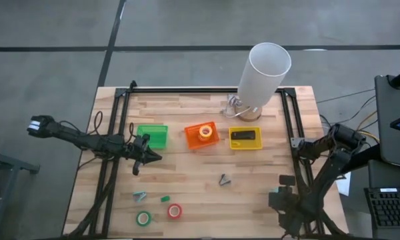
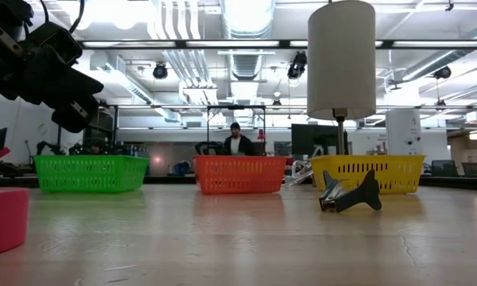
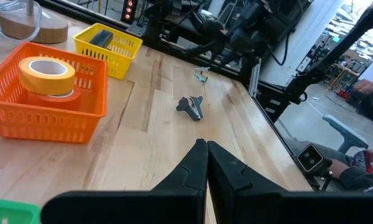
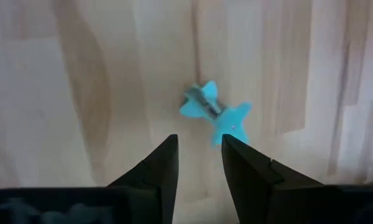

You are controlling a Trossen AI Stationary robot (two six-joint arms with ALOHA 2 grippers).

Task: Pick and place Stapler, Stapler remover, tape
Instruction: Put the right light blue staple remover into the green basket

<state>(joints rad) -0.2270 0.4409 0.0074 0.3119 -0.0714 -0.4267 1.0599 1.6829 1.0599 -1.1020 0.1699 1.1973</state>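
The dark stapler lies in the yellow bin. A yellow tape roll sits in the orange bin. Green tape and red tape lie flat near the table's near edge. A dark stapler remover rests on the wood at mid-table, and a teal one lies near the tapes. My left gripper is shut and empty, hovering beside the green bin. My right gripper is open and points down over another teal stapler remover, without touching it.
A white lamp stands on its wooden base at the far edge behind the yellow bin. A small green piece lies near the tapes. Black frame rails run along the table's sides. Bare wood lies between the bins and the tapes.
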